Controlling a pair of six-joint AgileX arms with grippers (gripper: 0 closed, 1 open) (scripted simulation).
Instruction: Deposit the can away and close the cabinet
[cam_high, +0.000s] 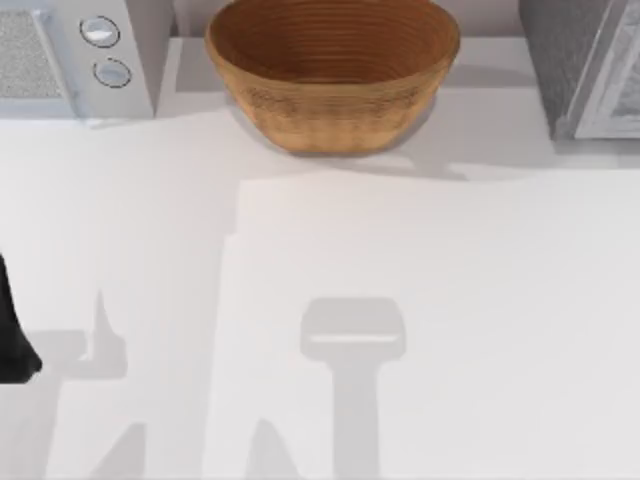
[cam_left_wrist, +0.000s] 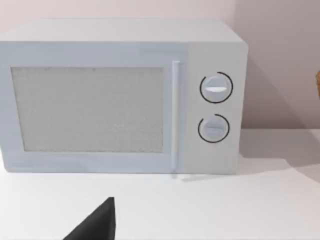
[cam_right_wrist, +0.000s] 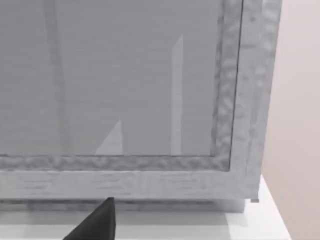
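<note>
The can is out of view. The grey cabinet (cam_high: 585, 65) stands at the table's back right corner. In the right wrist view its textured frame (cam_right_wrist: 240, 100) and smooth grey panel are close in front of my right gripper (cam_right_wrist: 97, 225), of which a black tip shows. I cannot tell whether the cabinet's door is open or shut. A dark part of my left arm (cam_high: 12, 335) sits at the table's left edge. My left gripper (cam_left_wrist: 97, 225) faces the microwave from some distance, low over the table.
A large woven brown bowl (cam_high: 332, 70) stands at the back middle. A white microwave (cam_high: 75, 55) with two round dials (cam_left_wrist: 216, 107) is at the back left. The white table (cam_high: 420, 260) stretches in front of them, crossed by arm shadows.
</note>
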